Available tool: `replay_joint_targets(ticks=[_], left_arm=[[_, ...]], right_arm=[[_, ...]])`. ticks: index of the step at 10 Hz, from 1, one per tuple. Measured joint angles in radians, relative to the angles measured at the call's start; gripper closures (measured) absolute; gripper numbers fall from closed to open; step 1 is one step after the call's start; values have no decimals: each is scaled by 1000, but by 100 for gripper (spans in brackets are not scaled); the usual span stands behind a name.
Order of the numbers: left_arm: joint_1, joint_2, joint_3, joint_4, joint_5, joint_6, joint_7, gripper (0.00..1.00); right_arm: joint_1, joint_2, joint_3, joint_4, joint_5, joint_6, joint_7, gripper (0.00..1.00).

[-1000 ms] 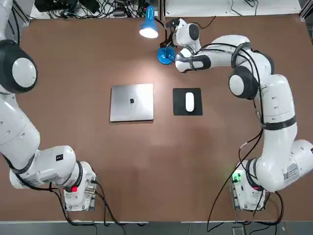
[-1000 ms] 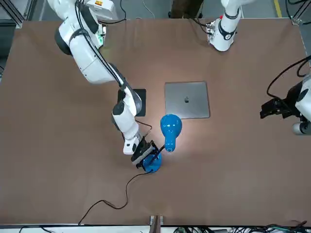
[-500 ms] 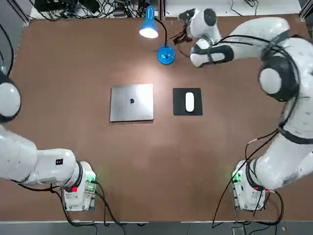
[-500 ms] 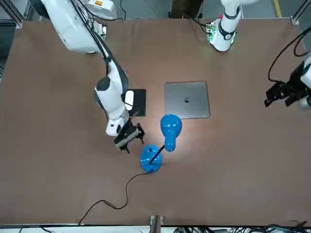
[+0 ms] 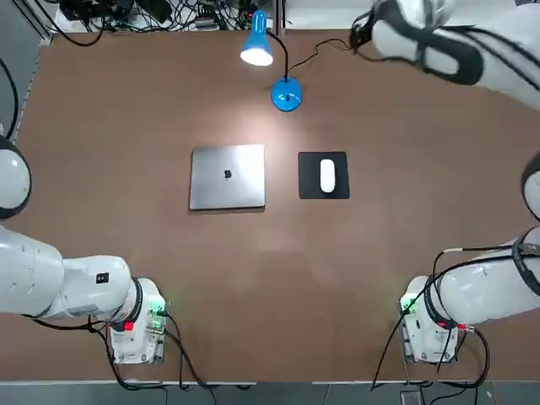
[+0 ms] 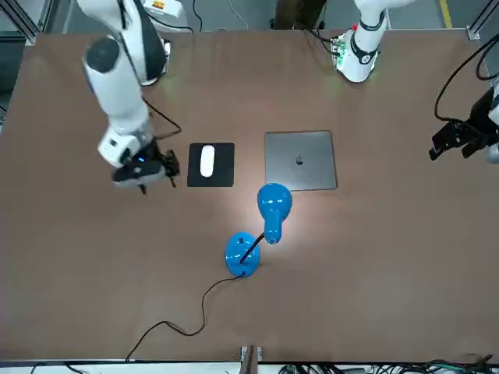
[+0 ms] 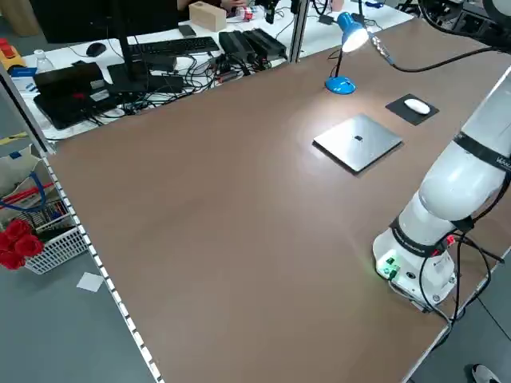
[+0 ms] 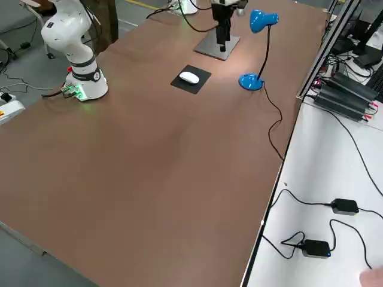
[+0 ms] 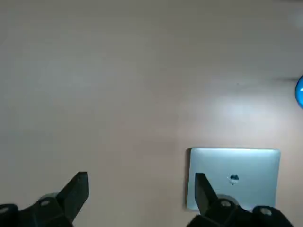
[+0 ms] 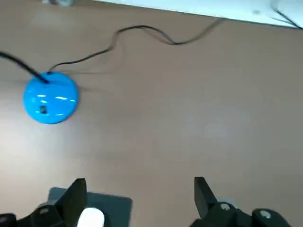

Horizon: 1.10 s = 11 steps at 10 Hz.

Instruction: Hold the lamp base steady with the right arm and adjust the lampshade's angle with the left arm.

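The lamp base [image 5: 286, 95] stands alone at the far middle of the table, its gooseneck bent up to the lit lampshade [image 5: 256, 46]. Nothing touches either. In the front view the lamp base [image 6: 241, 254] and lampshade [image 6: 274, 204] are free as well. My right gripper [image 6: 154, 174] hangs open in the air, well off to the robot's right of the lamp and beside the mousepad. Its wrist view has the lamp base [image 10: 50, 99] far beyond the spread fingers [image 10: 76, 194]. My left gripper [image 6: 457, 142] is open, raised far out at the robot's left.
A closed silver laptop [image 5: 227, 175] lies mid-table, with a white mouse [image 5: 327, 175] on a black mousepad [image 5: 323, 159] to its right. The lamp's black cord [image 6: 187, 321] trails to the far edge. Cables and electronics [image 7: 200, 56] crowd the bench beyond.
My right gripper has left the lamp base, lifting and swinging away to the robot's right. The lamp has stayed in place. The left gripper has shifted only slightly.
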Motion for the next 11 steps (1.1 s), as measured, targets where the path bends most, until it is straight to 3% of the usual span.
replay_joint_targets(ticks=[2,4,8,11], left_arm=[[24,0,4,14,1,-22,33,1],[11,0,5,16,46,-22,34,1],[2,0,3,16,57,-22,8,1],[2,0,3,16,57,-22,-20,1]], right_arm=[[-10,-52,-92,115,14,-249,0,0],[-51,-54,-129,261,33,-403,-15,0],[-159,-14,-134,353,81,-419,-61,0],[-168,8,-127,364,106,-433,-117,0]])
